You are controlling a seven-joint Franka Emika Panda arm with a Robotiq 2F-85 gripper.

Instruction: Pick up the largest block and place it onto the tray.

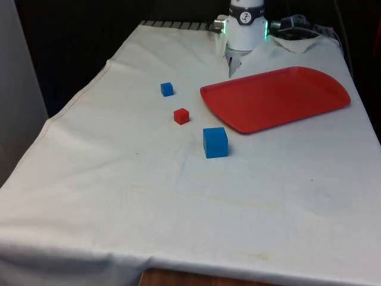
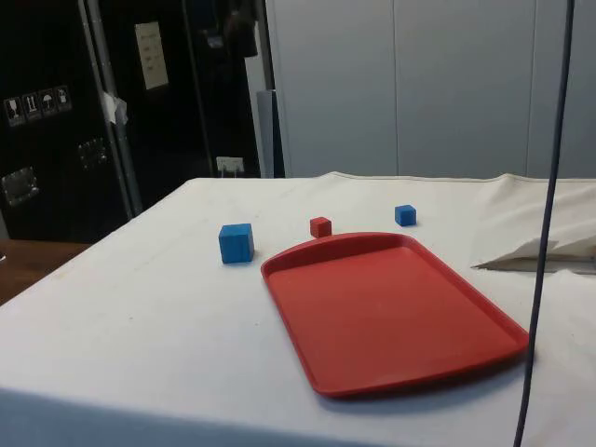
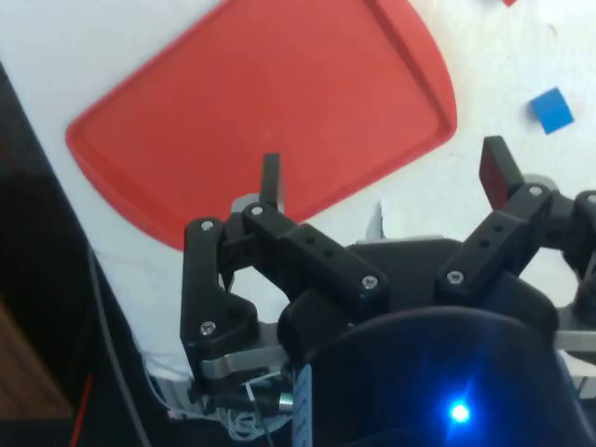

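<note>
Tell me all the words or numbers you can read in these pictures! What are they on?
No words or numbers can be read on the blocks, the red tray or the white cloth.
Paper sheet on the dark cabinet in the side view: printed lines, too small to read.
Small stickers on the dark cabinet: little picture signs, too blurred to make out.

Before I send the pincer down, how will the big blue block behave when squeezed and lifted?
The large blue block looks like a rigid cube with flat faces, so it should probably take a squeeze without deforming. It sits flat on the white cloth, so it is unlikely to roll. It is likely light. The open pincer seems wide enough for it.
</note>
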